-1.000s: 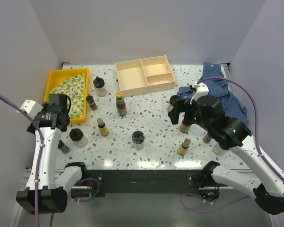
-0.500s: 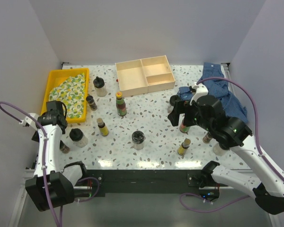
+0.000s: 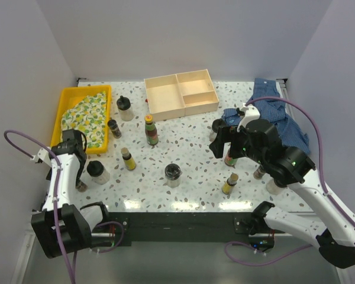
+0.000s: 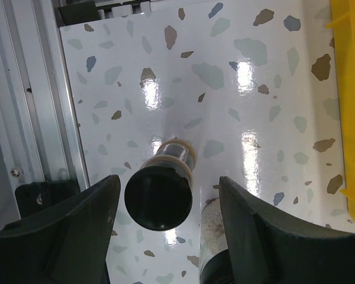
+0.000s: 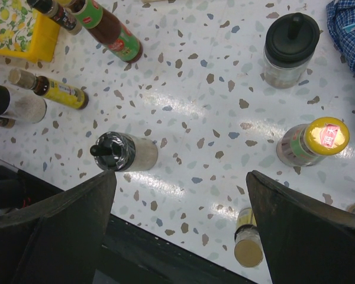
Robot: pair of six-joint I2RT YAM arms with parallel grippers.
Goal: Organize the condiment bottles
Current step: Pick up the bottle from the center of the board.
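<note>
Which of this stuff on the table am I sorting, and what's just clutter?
Job: red sauce bottle, small yellow bottle, black-lidded jar, plus the others like them.
Lying about: wooden divided box, yellow tray, lemon-print cloth, blue shirt.

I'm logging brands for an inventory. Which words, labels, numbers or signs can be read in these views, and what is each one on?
No text is legible in any view.
Yellow-capped bottle: the red sticker on its cap carries print too small to read.
Brown sauce bottle: the red-and-green label is blurred and unreadable.
Small yellow bottle: the label print is too small to read.
</note>
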